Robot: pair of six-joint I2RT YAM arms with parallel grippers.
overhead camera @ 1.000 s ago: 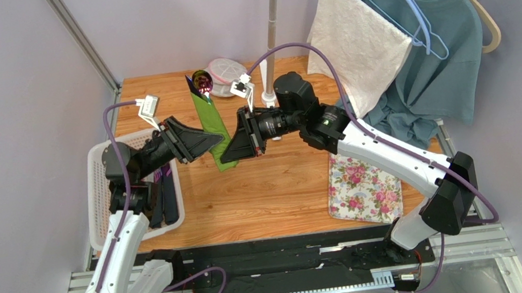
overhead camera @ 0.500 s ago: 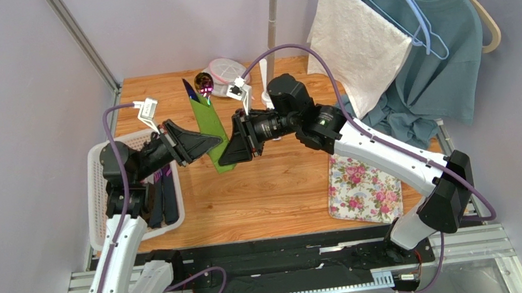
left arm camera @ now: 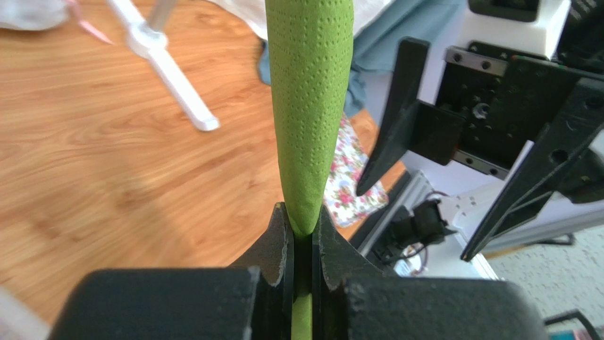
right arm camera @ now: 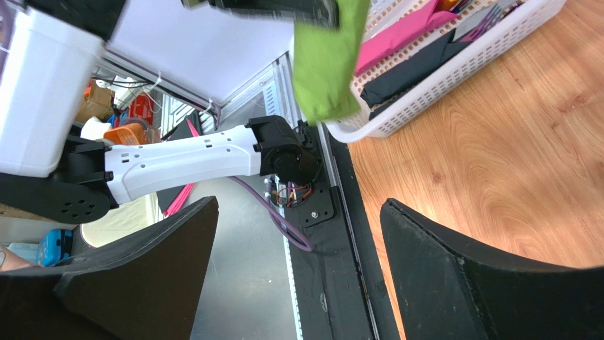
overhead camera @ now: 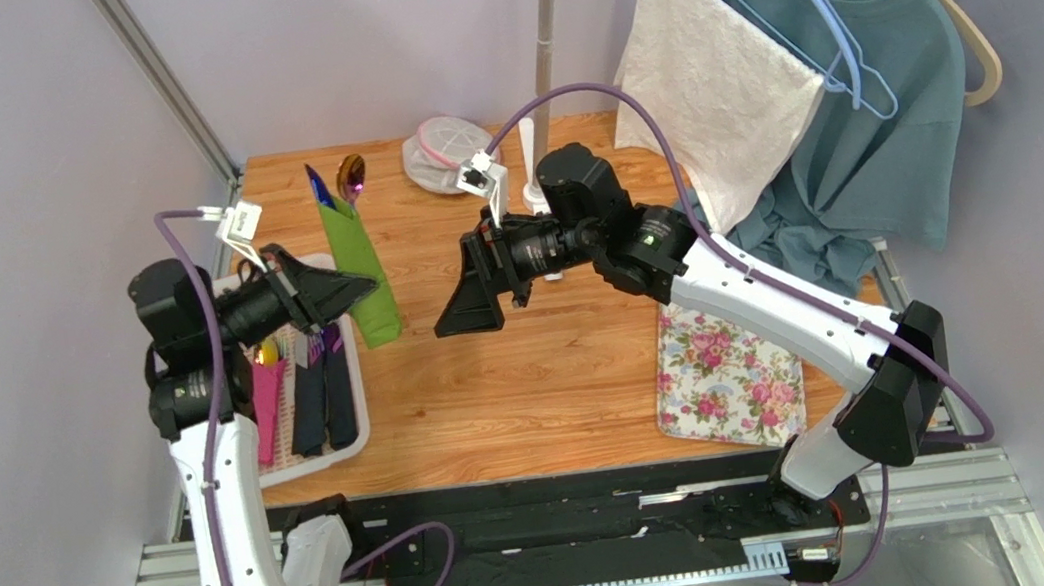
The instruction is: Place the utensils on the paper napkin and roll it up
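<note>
no readable text, labels or numbers

Utensils (overhead camera: 348, 177): only the tips show at the 12 o'clock end of the napkin roll (overhead camera: 362, 261); I cannot see the shafts wrapped inside.
Roll's ends, left wrist view: the far end runs off the 12 o'clock edge, and the near end runs on past the jaws of my left pincer (left arm camera: 302, 234) to the 6 o'clock edge.
Basket (right arm camera: 454, 78) contents: a pink napkin roll and dark napkin rolls, purple utensils sticking out.

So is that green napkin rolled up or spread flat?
Rolled up: the napkin is a narrow tube pinched by the left gripper, utensils poking from its far end.
</note>
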